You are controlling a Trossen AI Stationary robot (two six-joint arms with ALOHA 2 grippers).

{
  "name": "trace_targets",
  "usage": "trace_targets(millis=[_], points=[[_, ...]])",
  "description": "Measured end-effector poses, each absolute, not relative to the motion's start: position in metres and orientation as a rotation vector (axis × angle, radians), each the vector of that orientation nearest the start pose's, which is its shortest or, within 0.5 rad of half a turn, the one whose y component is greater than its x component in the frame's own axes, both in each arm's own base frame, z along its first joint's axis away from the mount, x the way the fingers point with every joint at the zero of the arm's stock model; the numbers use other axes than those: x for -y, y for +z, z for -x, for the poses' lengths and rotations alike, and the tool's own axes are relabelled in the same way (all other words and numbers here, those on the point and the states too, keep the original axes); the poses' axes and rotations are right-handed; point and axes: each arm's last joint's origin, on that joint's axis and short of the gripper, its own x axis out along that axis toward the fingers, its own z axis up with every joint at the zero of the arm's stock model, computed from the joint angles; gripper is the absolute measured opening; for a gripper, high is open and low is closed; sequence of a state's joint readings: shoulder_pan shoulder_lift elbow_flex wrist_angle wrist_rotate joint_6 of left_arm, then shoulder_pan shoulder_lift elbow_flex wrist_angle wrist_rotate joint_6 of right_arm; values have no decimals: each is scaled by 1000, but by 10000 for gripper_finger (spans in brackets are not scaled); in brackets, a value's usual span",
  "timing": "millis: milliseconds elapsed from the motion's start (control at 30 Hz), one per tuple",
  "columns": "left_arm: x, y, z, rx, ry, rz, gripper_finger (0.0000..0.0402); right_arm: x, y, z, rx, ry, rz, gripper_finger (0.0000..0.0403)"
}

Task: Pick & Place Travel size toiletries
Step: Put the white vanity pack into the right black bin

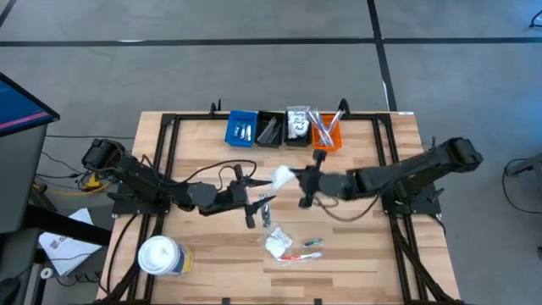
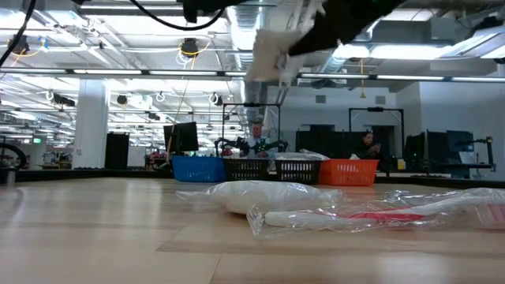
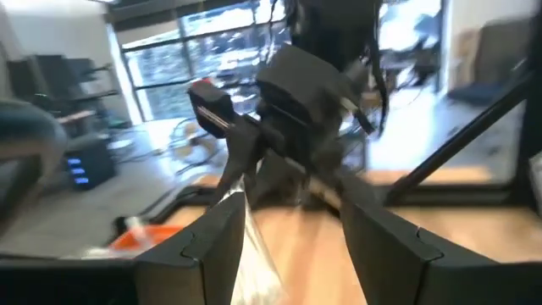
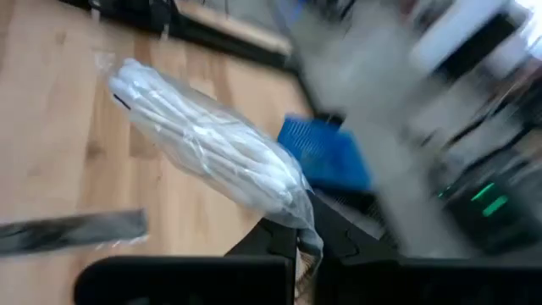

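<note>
My right pincer [image 1: 298,180] grips a sachet [image 1: 283,176] above the bench [image 1: 356,254]. Carrying step; next I must pass it to my open left pincer and release.

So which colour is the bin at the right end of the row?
Orange bin, clearest in the high view.

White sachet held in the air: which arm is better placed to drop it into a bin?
Right, probably. The right gripper is shut on the white sachet, held off the table, with the row of bins just beyond it. The left gripper, jaws open, holds nothing.
</note>
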State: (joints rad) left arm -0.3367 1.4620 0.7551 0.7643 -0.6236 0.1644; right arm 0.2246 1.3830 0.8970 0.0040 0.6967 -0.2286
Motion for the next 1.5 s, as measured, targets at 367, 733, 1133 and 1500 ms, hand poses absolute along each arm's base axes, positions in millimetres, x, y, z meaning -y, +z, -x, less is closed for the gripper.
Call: trace_targets(millis=[367,733,1133,1500], points=[[70,243,-299,-116,361,-162,186,18,258,-289,-551,-334,60,0],[45,227,-301,-250,452,-70,222,19,249,-294,-579,-298,57,0],[39,213,-320,-293,409,-68,285,17,245,-292,-626,-297,50,0],[32,199,-358,-329,438,-122,285,18,230,-297,-697,-296,65,0]])
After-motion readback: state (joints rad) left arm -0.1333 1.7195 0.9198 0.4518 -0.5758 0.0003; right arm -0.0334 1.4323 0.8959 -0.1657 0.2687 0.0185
